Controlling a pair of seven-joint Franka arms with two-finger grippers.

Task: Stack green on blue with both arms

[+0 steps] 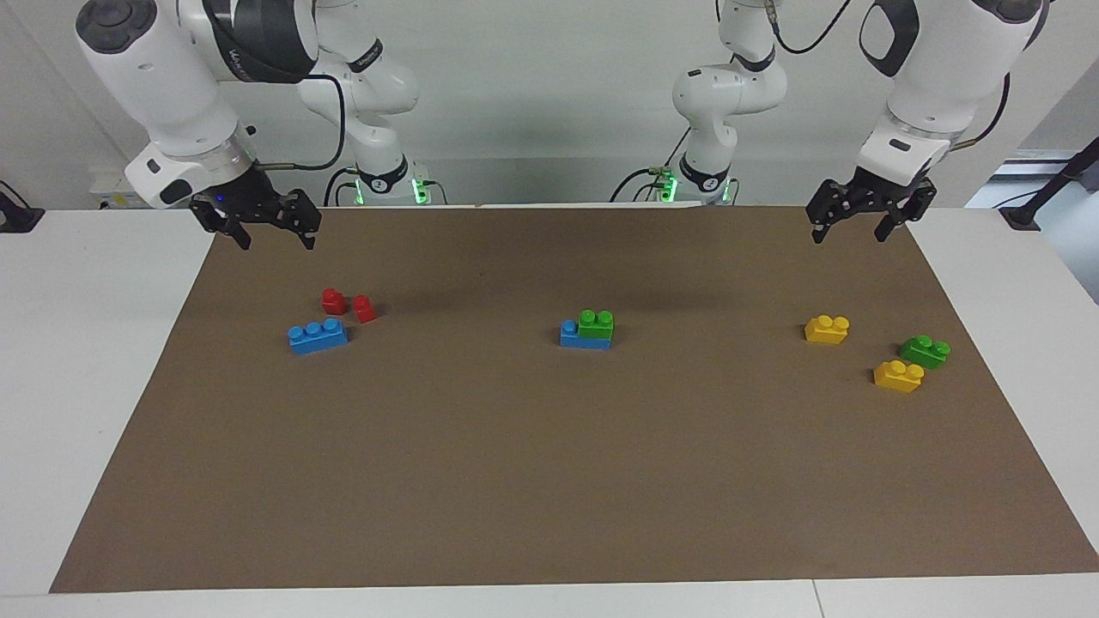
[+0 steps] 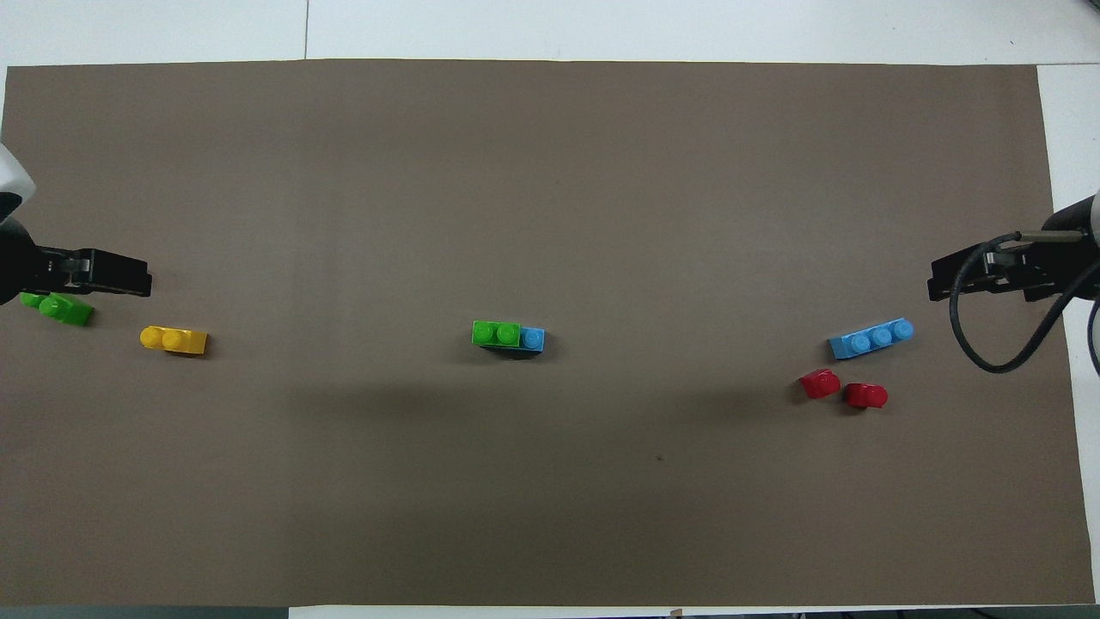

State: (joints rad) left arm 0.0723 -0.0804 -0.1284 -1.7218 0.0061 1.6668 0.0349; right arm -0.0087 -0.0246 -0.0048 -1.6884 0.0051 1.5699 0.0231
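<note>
In the middle of the brown mat a green brick (image 1: 596,323) (image 2: 496,334) sits on a blue brick (image 1: 571,336) (image 2: 533,339), leaving one blue stud bare. A second blue brick (image 1: 318,336) (image 2: 871,338) lies toward the right arm's end. A second green brick (image 1: 925,351) (image 2: 58,308) lies toward the left arm's end. My right gripper (image 1: 276,240) (image 2: 950,279) hangs open and empty over the mat's edge at its own end. My left gripper (image 1: 848,233) (image 2: 129,279) hangs open and empty, raised above the mat at its end.
Two small red pieces (image 1: 333,300) (image 1: 365,309) lie just nearer the robots than the second blue brick. Two yellow bricks (image 1: 827,330) (image 1: 898,376) lie beside the second green brick. The brown mat (image 1: 549,481) covers most of the white table.
</note>
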